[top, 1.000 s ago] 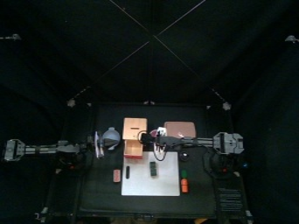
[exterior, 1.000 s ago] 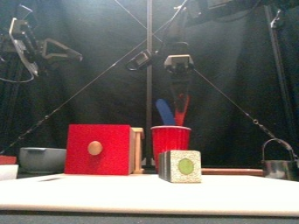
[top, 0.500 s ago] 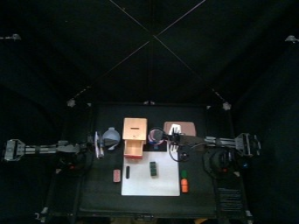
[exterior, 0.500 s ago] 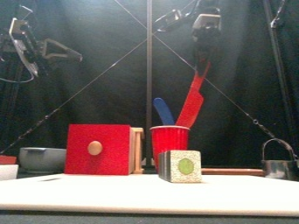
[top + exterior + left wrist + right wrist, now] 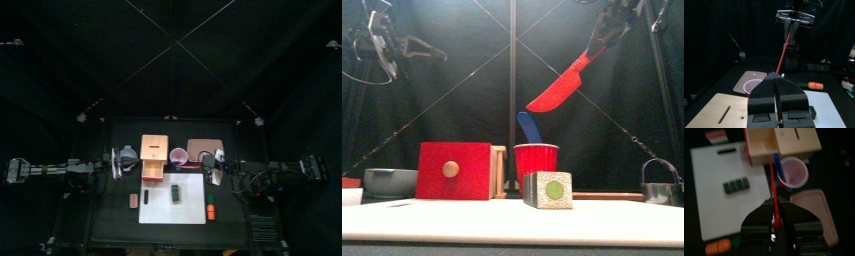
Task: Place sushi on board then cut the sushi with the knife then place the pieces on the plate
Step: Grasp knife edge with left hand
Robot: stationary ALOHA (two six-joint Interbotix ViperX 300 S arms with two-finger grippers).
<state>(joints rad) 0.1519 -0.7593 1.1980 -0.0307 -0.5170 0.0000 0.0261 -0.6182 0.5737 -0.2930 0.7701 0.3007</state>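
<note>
Sushi: the toy sushi roll of dark green blocks (image 5: 547, 189) lies near the middle of the white cutting board (image 5: 160, 212), blocks all joined, uncut. The board sits at the table's front centre.

Behind the board's left part stands the pale wooden box with a red drawer front (image 5: 454, 171). The flat pink tray (image 5: 203, 147) lies at the back, to the right of the box. A blue-grey bowl (image 5: 390, 181) sits at far left and a round metal cutter with a wire handle (image 5: 659, 188) at far right.

The red cup (image 5: 537, 160) stands just right of the box, with the blue toy knife (image 5: 529, 126) leaning in it.

My right gripper (image 5: 774, 204) is clenched on the handle of the red toy knife (image 5: 563, 88). I hold it high above the cup, tilted, blade end lowest and clear of the rim.

My left gripper (image 5: 777, 79) hangs high by the box's left side, jaws pressed together, grasping nothing.

A small orange toy (image 5: 815, 85) lies at the board's front right corner.
</note>
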